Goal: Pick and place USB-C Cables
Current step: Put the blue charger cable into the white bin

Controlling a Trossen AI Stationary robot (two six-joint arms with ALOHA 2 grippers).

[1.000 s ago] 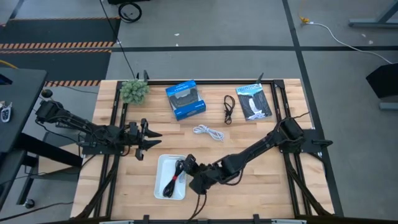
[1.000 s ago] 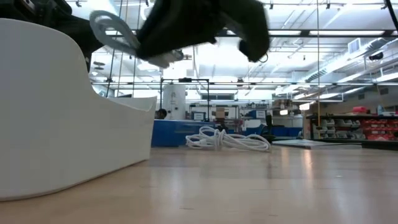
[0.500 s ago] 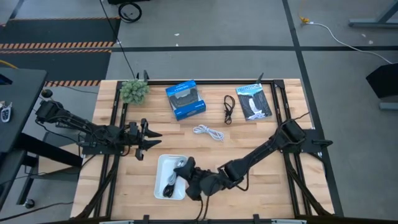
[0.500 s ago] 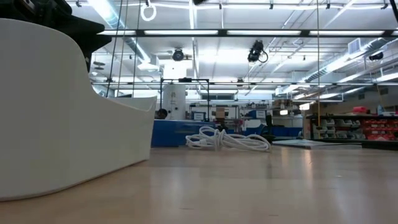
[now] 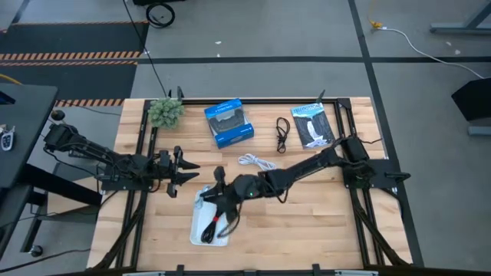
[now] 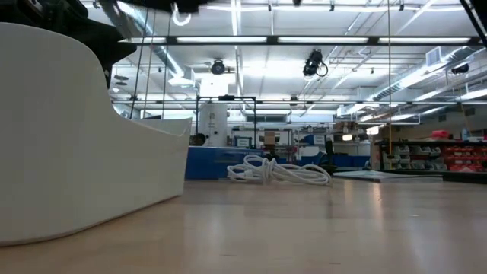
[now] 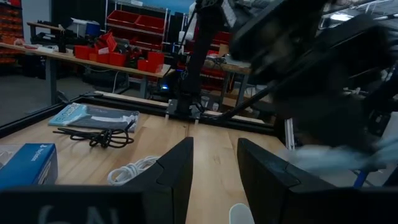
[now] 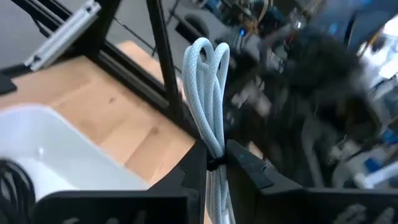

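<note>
My right gripper (image 5: 217, 193) reaches over the far end of the white tray (image 5: 201, 236) and is shut on the bluish-grey cable bundle (image 8: 208, 74). A black cable with a red tie (image 5: 216, 225) lies in the tray; part of it shows as a black cable (image 8: 12, 177) in the right wrist view. The white cable (image 5: 257, 162) and the black cable (image 5: 281, 136) lie loose on the table farther back. My left gripper (image 5: 181, 170) waits open left of the tray, holding nothing. My right gripper pinches the bluish-grey cable bundle between its two fingers at a dark tie (image 8: 214, 163) partway along the bundle. The folded loops (image 8: 210, 53) stick out past the fingertips. The bundle is lifted clear, above the tray's far end.
A blue box (image 5: 229, 123), a dark flat packet with white print (image 5: 313, 125) and a small green plant (image 5: 165, 112) stand along the far edge. Bare wood lies right of the tray (image 5: 307, 222). The tray wall (image 6: 76, 137) fills the low view's left.
My right gripper, still shut on the bluish-grey cable, has risen out of the low view. It swung from the tray's right side, near the near edge, toward the far and left, and now stands over the tray's far end. The left arm kept still.
</note>
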